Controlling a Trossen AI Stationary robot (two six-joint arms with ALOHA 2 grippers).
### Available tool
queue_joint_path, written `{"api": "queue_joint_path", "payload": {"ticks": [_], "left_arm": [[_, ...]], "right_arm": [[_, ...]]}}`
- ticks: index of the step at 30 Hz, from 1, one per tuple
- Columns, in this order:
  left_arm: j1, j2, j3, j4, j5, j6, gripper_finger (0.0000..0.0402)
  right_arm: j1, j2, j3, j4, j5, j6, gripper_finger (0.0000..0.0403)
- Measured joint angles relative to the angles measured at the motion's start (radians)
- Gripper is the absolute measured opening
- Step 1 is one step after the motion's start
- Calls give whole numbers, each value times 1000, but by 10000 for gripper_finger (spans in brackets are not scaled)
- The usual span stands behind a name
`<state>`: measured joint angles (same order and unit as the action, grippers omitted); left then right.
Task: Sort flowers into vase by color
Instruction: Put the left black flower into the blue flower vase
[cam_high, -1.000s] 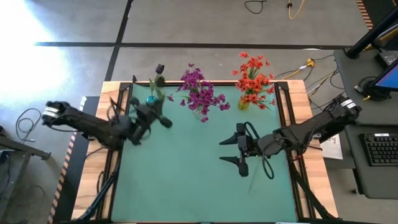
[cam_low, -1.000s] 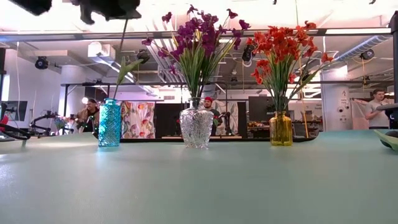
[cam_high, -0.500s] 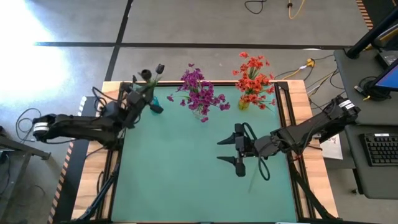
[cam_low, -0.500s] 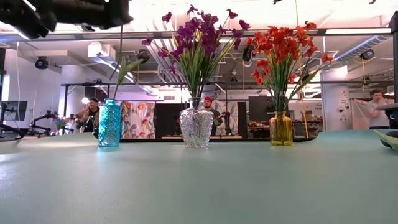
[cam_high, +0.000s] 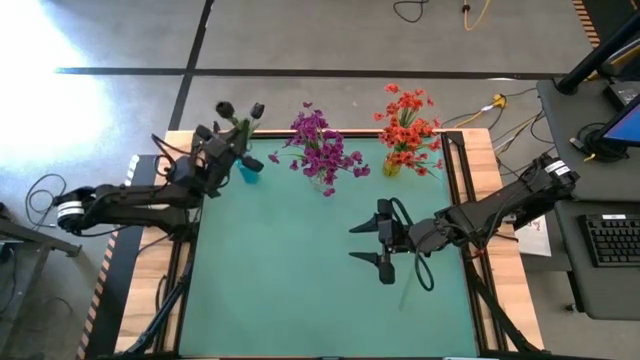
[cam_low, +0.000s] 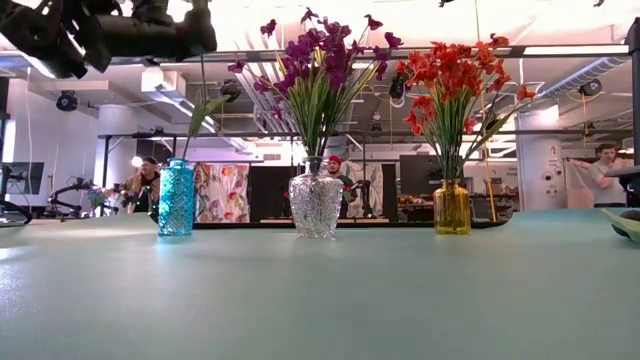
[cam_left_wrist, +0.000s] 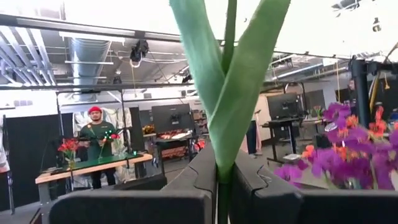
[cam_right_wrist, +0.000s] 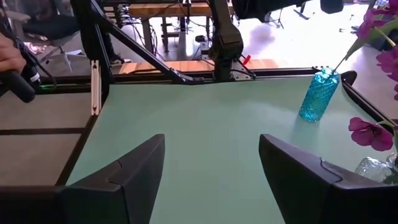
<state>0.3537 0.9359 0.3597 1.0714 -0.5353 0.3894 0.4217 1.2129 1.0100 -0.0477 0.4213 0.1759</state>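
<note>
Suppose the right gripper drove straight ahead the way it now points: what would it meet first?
Probably nothing on the mat: the open right gripper points across bare green table toward the left side rail; the blue vase stands off to one side.

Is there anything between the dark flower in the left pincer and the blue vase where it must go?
Nothing visible. The left pincer holds the dark flower right above the blue vase, which already holds one stem; its mouth looks free.
</note>
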Motion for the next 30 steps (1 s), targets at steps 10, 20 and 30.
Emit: {"api": "queue_joint_path", "payload": {"ticks": [10,20,30], "left_arm": [[3,-21,-133,209,-83,-33,0],[4,-19,-135,199,-187,-29,0],[8,-19,-139,195,-264,-62,0]], "right_arm": [[-2,0,0,0,0,-4,253],[-3,0,0,0,0,-3,249],[-3,0,0,0,0,-3,258]]}}
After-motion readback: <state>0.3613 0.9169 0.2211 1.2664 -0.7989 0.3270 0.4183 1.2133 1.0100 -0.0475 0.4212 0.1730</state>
